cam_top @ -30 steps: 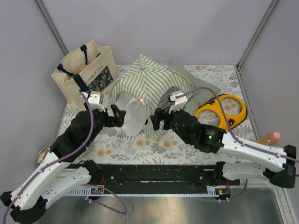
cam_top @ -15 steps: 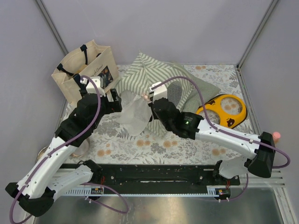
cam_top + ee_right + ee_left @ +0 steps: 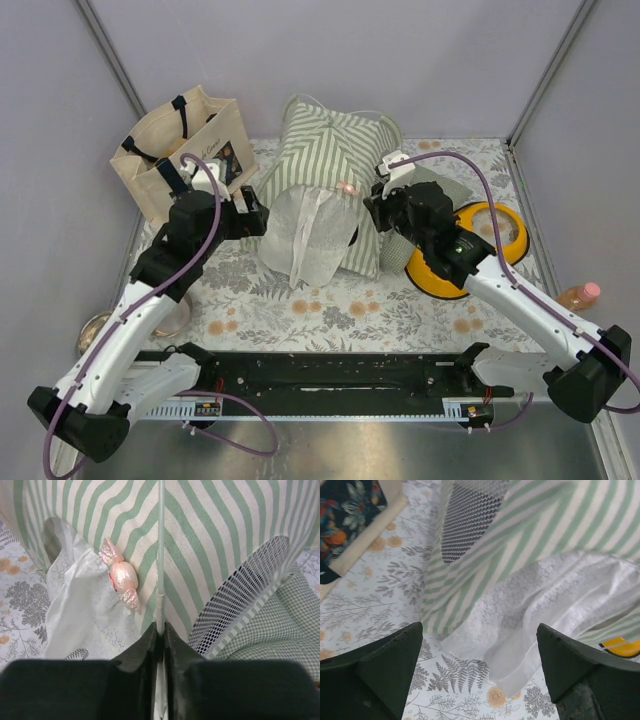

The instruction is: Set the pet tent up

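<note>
Risen since a second ago from a slumped cone into a taller, boxy shape: pet tent [image 3: 330, 140], green-and-white striped, at the far middle of the floral table [image 3: 300, 310]. Shifted too: right gripper [image 3: 374, 208], from the tent's near front to its right side, and from parted to pressed together. Seen from the right wrist, pinches a thin white pole [image 3: 161, 555] running straight up the striped wall. Just left of the pole, a pink candy-shaped ornament [image 3: 121, 577] on the fabric. To the right of the pole, a white mesh panel [image 3: 245, 590], and past it a green checked cushion [image 3: 272, 645]. Hanging down the tent's near face, white lacy door flaps [image 3: 305, 240], lower edge on the table. Just left of the flaps, left gripper [image 3: 252, 213], fingers spread wide, holding nothing; from its wrist view, looks down on the flaps, the striped side and more mesh. Far left, upright beige tote bag [image 3: 185, 150], near the tent's left side. Right of the tent, partly under the right arm, a yellow disc-shaped object [image 3: 432, 280] flat on the table
</note>
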Controlling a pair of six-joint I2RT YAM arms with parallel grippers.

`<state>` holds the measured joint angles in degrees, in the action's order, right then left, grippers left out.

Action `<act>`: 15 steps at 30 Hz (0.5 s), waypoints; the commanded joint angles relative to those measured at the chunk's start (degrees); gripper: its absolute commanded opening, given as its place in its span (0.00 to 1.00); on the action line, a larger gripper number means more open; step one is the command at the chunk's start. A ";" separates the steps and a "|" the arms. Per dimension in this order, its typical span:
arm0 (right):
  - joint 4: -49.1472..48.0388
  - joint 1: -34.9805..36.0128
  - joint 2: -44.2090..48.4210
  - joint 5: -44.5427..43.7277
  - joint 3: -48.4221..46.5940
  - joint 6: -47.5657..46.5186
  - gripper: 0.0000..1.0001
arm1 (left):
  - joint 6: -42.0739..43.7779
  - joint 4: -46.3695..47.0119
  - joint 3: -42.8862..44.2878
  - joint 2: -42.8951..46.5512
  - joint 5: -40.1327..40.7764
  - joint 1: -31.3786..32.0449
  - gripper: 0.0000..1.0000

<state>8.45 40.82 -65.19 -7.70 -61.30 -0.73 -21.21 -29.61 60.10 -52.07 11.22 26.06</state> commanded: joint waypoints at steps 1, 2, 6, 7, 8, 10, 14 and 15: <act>-3.71 -1.35 0.14 4.54 1.27 -0.41 0.42 | 1.43 8.24 -2.53 -2.68 -9.54 -0.58 0.99; -2.57 -1.35 1.28 4.71 1.09 0.29 0.52 | 1.96 8.33 -2.35 -3.81 -9.90 -0.58 0.99; 4.01 -1.27 4.19 4.44 -2.76 4.68 0.79 | 3.72 6.67 -1.04 -7.16 -5.44 -0.93 0.97; 5.60 -1.35 4.37 5.41 -3.82 5.64 0.79 | 3.72 6.14 -0.86 -7.86 -3.16 -1.10 0.96; 6.40 -1.35 4.63 7.51 -4.26 6.70 0.79 | 3.37 5.18 -0.68 -8.39 -2.01 -1.54 0.94; 6.85 -1.18 5.07 12.51 -4.01 9.16 0.79 | 2.15 4.38 -0.68 -8.22 -2.60 -2.51 0.91; 2.46 2.23 3.94 17.20 1.34 11.72 0.69 | -1.18 6.30 -4.71 -5.59 -7.60 -2.86 0.87; 1.58 3.81 3.06 16.15 2.57 11.72 0.67 | -2.94 8.14 -7.07 -4.89 -10.14 -2.86 0.86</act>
<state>13.02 40.45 -60.25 3.73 -62.39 7.84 -20.05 -26.33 57.28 -60.31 6.15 23.46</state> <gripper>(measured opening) 0.710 0.875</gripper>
